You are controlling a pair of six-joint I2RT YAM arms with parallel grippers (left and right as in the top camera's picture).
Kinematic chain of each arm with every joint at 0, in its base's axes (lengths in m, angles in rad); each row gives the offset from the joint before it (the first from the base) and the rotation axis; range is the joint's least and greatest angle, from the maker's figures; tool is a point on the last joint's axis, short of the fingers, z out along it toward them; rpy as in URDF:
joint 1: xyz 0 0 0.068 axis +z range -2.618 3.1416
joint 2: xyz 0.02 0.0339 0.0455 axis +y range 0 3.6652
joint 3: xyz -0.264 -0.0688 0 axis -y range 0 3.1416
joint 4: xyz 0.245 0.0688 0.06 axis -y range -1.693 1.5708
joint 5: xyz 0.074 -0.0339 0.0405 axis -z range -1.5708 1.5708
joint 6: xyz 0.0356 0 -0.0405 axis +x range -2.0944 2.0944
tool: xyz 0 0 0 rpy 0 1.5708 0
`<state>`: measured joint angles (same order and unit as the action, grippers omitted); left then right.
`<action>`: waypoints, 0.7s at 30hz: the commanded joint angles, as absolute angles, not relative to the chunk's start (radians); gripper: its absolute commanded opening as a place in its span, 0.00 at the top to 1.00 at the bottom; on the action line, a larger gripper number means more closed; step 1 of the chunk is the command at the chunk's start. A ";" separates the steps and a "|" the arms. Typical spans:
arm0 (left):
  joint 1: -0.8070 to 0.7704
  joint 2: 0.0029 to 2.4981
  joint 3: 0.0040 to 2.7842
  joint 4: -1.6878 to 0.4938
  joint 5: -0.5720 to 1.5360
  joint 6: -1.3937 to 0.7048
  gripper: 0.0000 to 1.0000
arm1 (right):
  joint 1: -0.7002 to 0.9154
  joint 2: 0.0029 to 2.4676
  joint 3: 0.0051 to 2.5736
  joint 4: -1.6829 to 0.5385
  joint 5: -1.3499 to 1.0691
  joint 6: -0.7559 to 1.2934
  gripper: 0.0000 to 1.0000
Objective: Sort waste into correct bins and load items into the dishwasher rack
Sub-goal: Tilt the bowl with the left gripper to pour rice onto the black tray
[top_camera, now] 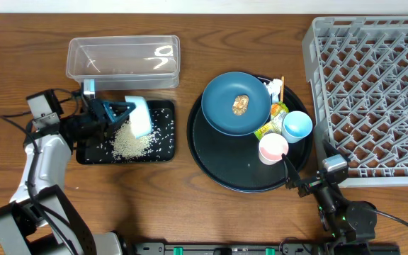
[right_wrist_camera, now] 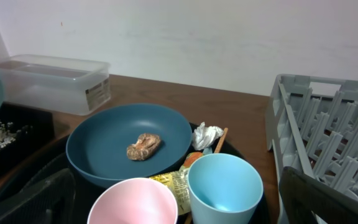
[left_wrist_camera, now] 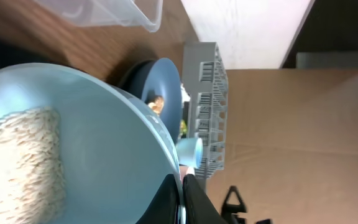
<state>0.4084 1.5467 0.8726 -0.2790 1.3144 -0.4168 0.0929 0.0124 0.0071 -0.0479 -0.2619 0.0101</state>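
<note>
My left gripper (top_camera: 119, 112) is shut on the rim of the light blue bowl (top_camera: 139, 115), tipped on its side over the shallow black tray (top_camera: 163, 152). Rice (top_camera: 132, 142) lies heaped and scattered in that tray, and some clings inside the bowl (left_wrist_camera: 23, 162). The fingers (left_wrist_camera: 182, 199) pinch the rim. The dark blue plate (top_camera: 225, 95) holds the brown lump (top_camera: 240, 104). Beside it are the wrapper (top_camera: 273, 120), tissue (right_wrist_camera: 207, 135), chopstick (right_wrist_camera: 221, 140), pink cup (top_camera: 273, 149) and light blue cup (top_camera: 297, 126). My right gripper (top_camera: 292, 173) is open and empty, just in front of the cups.
The clear tub (top_camera: 122, 57) stands behind the black tray. The plate and cups sit on a large round black tray (top_camera: 218, 170). The grey dishwasher rack (top_camera: 374, 92) fills the right side. I cannot make out the white utensil.
</note>
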 commanded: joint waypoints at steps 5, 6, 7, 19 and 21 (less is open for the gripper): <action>0.429 1.549 0.872 -0.266 1.306 -0.426 0.94 | 0.080 0.011 0.006 -0.053 -0.259 -0.001 0.01; 0.429 1.549 0.872 -0.280 1.346 -0.428 0.94 | 0.080 0.011 0.006 -0.053 -0.259 -0.001 0.01; 0.428 1.549 0.872 -0.279 1.396 -0.424 0.94 | 0.080 0.011 0.006 -0.053 -0.259 -0.001 0.01; 0.443 1.549 0.872 -0.271 1.369 -0.391 0.94 | 0.080 0.011 0.006 -0.053 -0.259 -0.001 0.01; 0.453 1.549 0.872 -0.290 1.365 -0.421 0.94 | 0.080 0.011 0.006 -0.052 -0.259 -0.001 0.01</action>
<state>0.4355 1.5467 0.8719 -0.2817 1.3792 -0.4053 0.0929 0.0124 0.0071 -0.0479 -0.2619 0.0101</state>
